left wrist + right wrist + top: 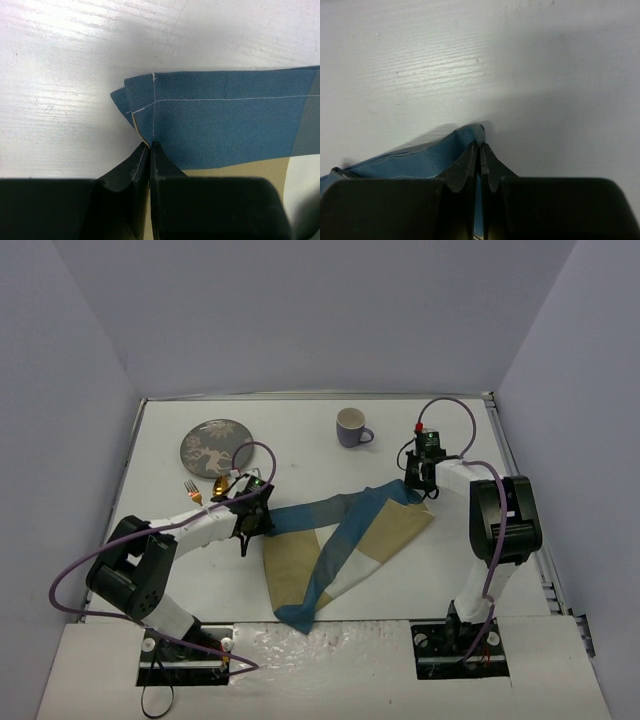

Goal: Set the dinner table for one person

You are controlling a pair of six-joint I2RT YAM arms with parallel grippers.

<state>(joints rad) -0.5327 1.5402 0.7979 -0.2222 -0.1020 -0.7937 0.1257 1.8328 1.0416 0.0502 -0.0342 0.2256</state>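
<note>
Across the bench (300, 430), the placemat (345, 530) lies slack and partly folded over, its corners clamped by the left hand (266, 524) and right hand (413, 492).

The large flat white rectangular tabletop (300, 435) with a thin metal rim lies level and fills most of the overhead view. Up close, its pale surface shows faint grain-like streaks.

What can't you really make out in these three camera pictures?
Top view: the golden spoon beside the fork is partly hidden by the left arm.
Left wrist view: the placemat runs off the right edge; left jaws hide its gripped hem.
Right wrist view: right jaws cover most of the placemat corner.
</note>
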